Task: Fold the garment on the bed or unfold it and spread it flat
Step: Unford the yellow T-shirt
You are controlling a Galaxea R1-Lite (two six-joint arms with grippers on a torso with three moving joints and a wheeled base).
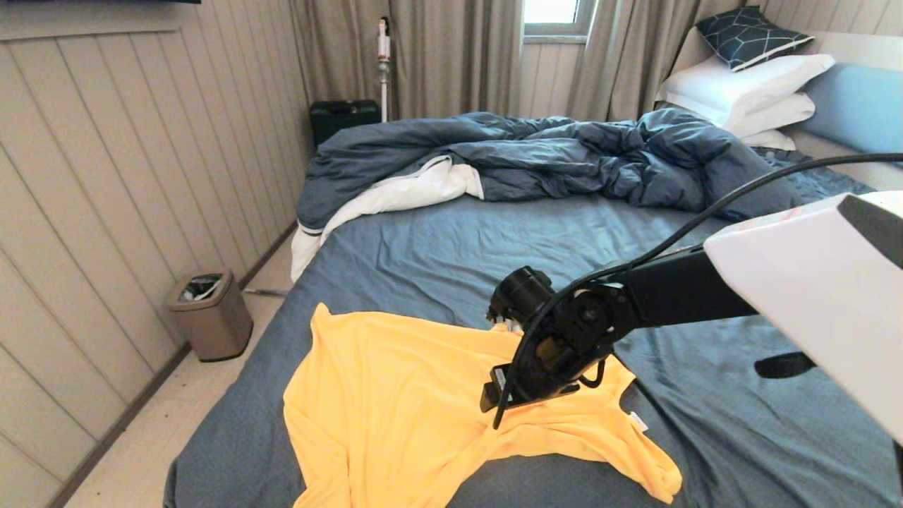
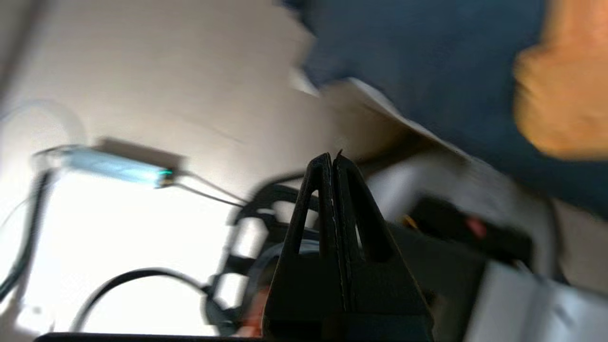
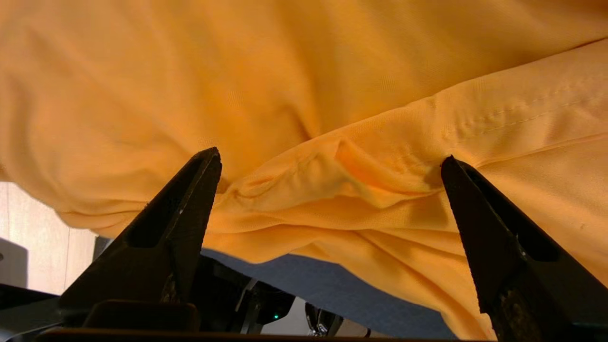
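Fabric of the yellow garment [image 3: 304, 95] bunches between the spread fingers [image 3: 180, 209] of the right pincer [image 3: 330, 161], nothing pinched; bed [image 1: 437, 240] beneath. Beyond it lies the rumpled duvet [image 1: 536, 155]; a bin [image 1: 209, 312] stands off leftward. Left pincer [image 2: 332, 164] pressed together, away from the shirt.

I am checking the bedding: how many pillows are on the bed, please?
4 visible, all stacked at the headboard end: a dark patterned pillow on top, then three white pillows beneath it. Others may be hidden behind.

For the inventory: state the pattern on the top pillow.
Dark navy pillow with thin pale geometric lines, best in the head view.
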